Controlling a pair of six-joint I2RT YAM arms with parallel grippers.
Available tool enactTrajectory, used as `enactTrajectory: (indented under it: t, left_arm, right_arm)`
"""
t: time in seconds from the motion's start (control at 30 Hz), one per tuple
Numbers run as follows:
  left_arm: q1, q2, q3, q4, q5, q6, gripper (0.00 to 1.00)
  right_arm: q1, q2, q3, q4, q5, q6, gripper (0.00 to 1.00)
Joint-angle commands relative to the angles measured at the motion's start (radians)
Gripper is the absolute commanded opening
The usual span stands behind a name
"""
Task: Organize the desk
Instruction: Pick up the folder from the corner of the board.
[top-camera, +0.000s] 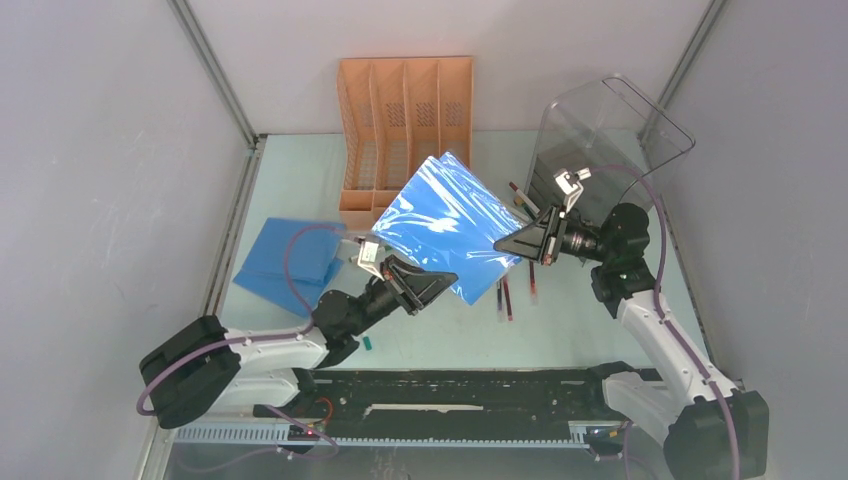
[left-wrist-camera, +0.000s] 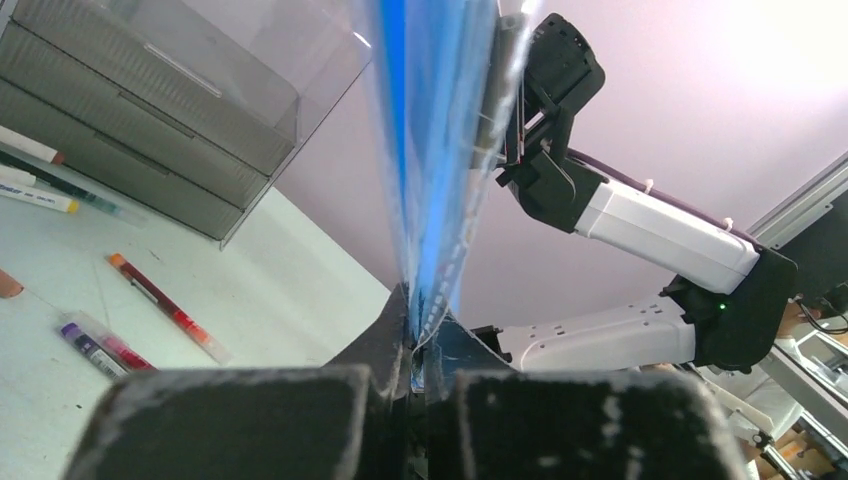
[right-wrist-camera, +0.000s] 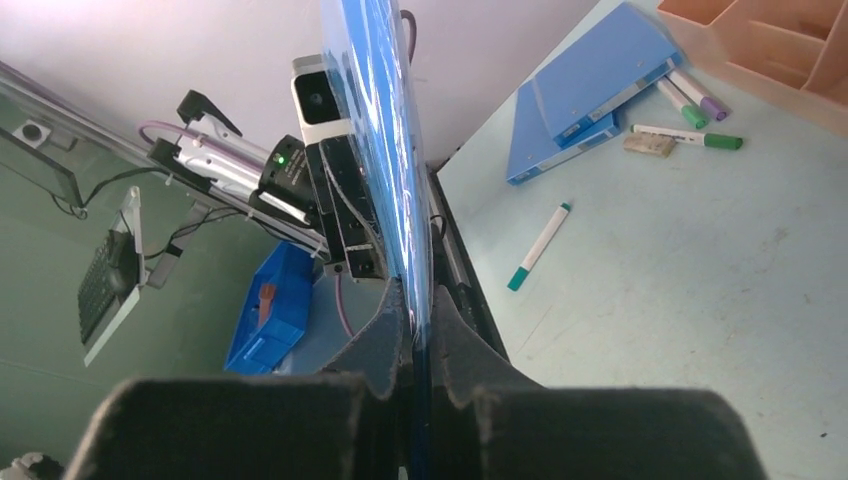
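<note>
- The counter (top-camera: 300, 170) is a pale mint-green top between grey walls. It fills the middle of the top view, and its long side seems to run left to right.
- A shiny blue folder (top-camera: 445, 215) hangs in the air over the middle of the counter, held by both arms. From above it looks like a diamond, with one corner pointing far toward the rack (top-camera: 405, 120).
- The left hand (top-camera: 448, 278) is clamped on the near-left edge of the folder. In the left wrist view the fingers (left-wrist-camera: 385, 345) press together with the blue sheet between them.
- The right hand (top-camera: 503, 243) is clamped on the near-right edge. Its fingers are also together on the sheet.
- The orange rack stands at the far side, its slots open to the top.
- The smoky clear drawer bin (top-camera: 590, 140) stands at the far right, behind the right arm.
- Two blue binders (top-camera: 285, 258) lie flat at the left, one on the other.
- Beside the binders lie a green marker (right-wrist-camera: 690, 137) and a purple one (right-wrist-camera: 695, 92).
- A white marker with a teal cap (right-wrist-camera: 540, 245) lies alone, nearer the front.
- Red pens (top-camera: 505, 298) lie on the counter under the near-right side of the folder.
- A white marker (left-wrist-camera: 35, 195) beside the bin carries blue print, too small to read.
</note>
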Motion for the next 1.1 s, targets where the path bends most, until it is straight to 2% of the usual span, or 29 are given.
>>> enactTrajectory:
  t: [0.0,0.07,0.17,0.2,0.23,0.3,0.47,0.6,0.77,0.93,1.0,1.07]
  left_arm:
    - [0.031,-0.047,0.037,-0.057,0.077,0.017,0.00]
    - [0.056,-0.107,0.037,-0.142,0.123,0.023,0.00]
    - [0.095,-0.200,0.048,-0.294,0.219,0.047,0.00]
    - [0.103,-0.232,0.058,-0.367,0.245,0.064,0.00]
    - [0.106,-0.268,0.072,-0.454,0.263,0.088,0.00]
    - [0.108,-0.324,0.112,-0.627,0.294,0.143,0.00]
    - [0.107,-0.362,0.241,-0.980,0.380,0.255,0.00]
    - [0.107,-0.335,0.324,-1.179,0.434,0.313,0.00]
    - [0.107,-0.291,0.388,-1.300,0.472,0.355,0.00]
    - [0.108,-0.243,0.438,-1.372,0.510,0.390,0.00]
    - [0.108,-0.233,0.451,-1.380,0.507,0.398,0.00]
    - [0.107,-0.227,0.459,-1.382,0.507,0.401,0.00]
  right_arm:
    - [0.029,-0.016,0.003,0.024,-0.113,-0.139,0.03]
    - [0.037,-0.015,0.003,0.014,-0.156,-0.211,0.19]
    - [0.040,-0.017,0.031,-0.072,-0.211,-0.358,0.59]
    - [0.041,-0.020,0.047,-0.127,-0.218,-0.414,0.69]
    - [0.043,-0.023,0.062,-0.190,-0.223,-0.475,0.77]
    - [0.046,-0.030,0.087,-0.279,-0.234,-0.562,0.85]
    - [0.058,-0.034,0.117,-0.327,-0.267,-0.615,0.88]
    - [0.058,-0.036,0.157,-0.374,-0.273,-0.649,0.87]
    - [0.044,-0.047,0.187,-0.423,-0.295,-0.653,0.83]
    - [0.037,-0.052,0.192,-0.426,-0.318,-0.633,0.75]
    - [0.038,-0.050,0.192,-0.429,-0.324,-0.630,0.70]
    - [0.038,-0.048,0.192,-0.432,-0.328,-0.629,0.60]
